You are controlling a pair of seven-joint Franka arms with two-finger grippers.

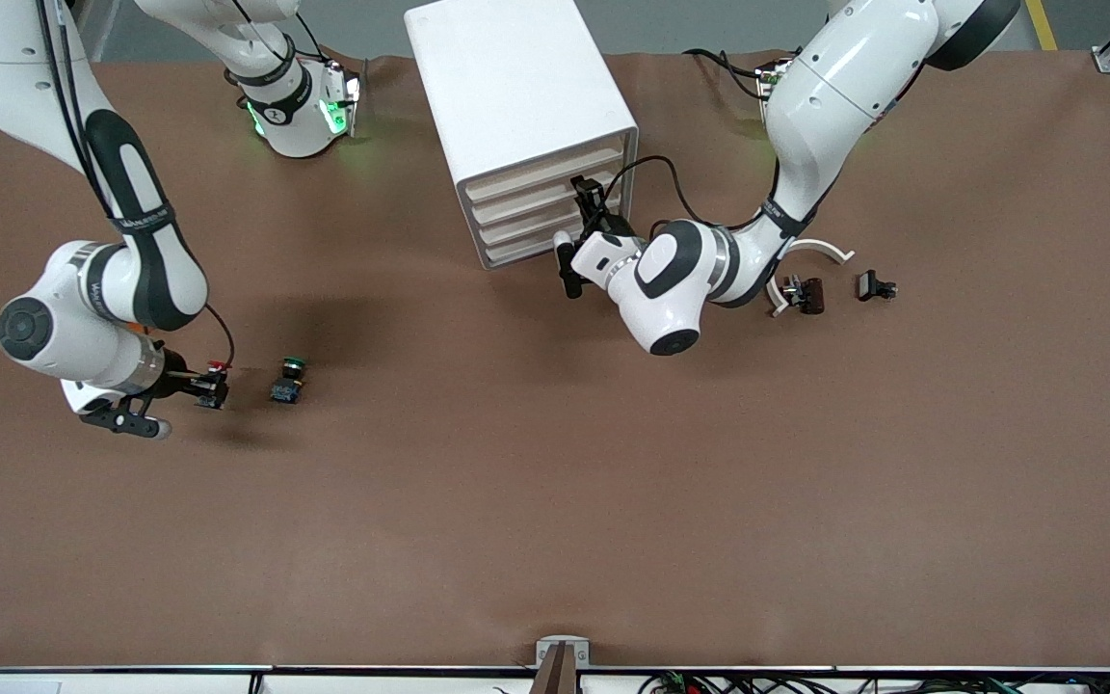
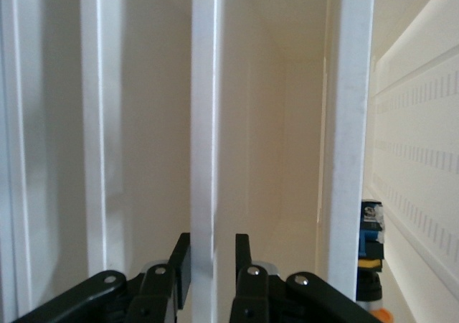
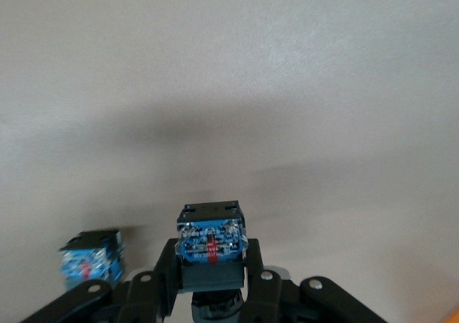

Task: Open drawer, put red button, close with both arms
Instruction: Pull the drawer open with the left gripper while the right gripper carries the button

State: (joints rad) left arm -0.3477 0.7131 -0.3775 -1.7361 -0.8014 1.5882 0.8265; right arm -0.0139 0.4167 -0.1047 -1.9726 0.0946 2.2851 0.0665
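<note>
The white cabinet (image 1: 526, 106) stands at the table's back middle with all four cream drawer fronts flush; the top drawer (image 1: 545, 173) is closed. My left gripper (image 1: 586, 200) is at the drawer fronts near their left-arm end. In the left wrist view it (image 2: 213, 247) is open and straddles a white drawer lip (image 2: 204, 122); one finger touches it, and I cannot tell which drawer it belongs to. My right gripper (image 1: 208, 384) is shut on the red button (image 1: 218, 367), low over the table. The right wrist view shows its blue base (image 3: 209, 238) between the fingers (image 3: 251, 265).
The green-capped button (image 1: 289, 378) stands on the table beside the held red one; its base shows in the right wrist view (image 3: 92, 257). A white curved piece (image 1: 820, 249) and two small dark parts (image 1: 803, 294) (image 1: 875, 286) lie toward the left arm's end.
</note>
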